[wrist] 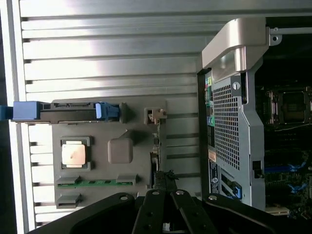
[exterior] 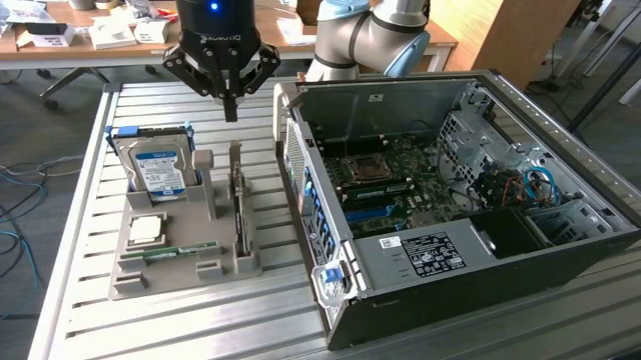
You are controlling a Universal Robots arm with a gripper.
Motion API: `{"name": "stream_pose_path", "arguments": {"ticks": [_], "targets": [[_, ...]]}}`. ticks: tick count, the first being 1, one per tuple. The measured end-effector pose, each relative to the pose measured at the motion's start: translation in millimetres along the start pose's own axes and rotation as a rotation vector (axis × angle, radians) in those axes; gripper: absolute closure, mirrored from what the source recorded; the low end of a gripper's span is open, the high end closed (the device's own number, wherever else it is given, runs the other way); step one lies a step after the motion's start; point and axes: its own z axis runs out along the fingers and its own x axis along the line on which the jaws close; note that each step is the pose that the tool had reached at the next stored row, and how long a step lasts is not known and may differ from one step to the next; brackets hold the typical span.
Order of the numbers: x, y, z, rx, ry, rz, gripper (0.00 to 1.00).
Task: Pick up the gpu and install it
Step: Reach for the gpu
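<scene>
The jaws are pressed together on nothing, hanging above the counter (exterior: 150, 322). Below them, lined up with their tips and not touched, the gpu (exterior: 239, 202) stands on edge in a slot of the grey holder (exterior: 191, 225). A hard drive (exterior: 161, 169) stands upright in the same holder to one side of the jaws. The open computer case (exterior: 421, 300) sits on the other side.

Closed pincer (exterior: 230, 114) (tips downward)

Grey tray (exterior: 182, 271); silver hard drive (exterior: 161, 169) with blue label; green RAM stick (exterior: 173, 253); dark-edged gpu (exterior: 240, 206).
</scene>
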Motion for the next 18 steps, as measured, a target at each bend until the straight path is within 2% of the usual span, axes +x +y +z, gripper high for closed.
{"name": "stream_pose_path", "arguments": {"ticks": [5, 18], "targets": [[-0.2, -3.6, -0.2, 0.0000, 0.0001, 0.000, 0.89], [-1.4, -20.5, -0.9, 0.0003, 0.0000, 0.000, 0.89]]}}
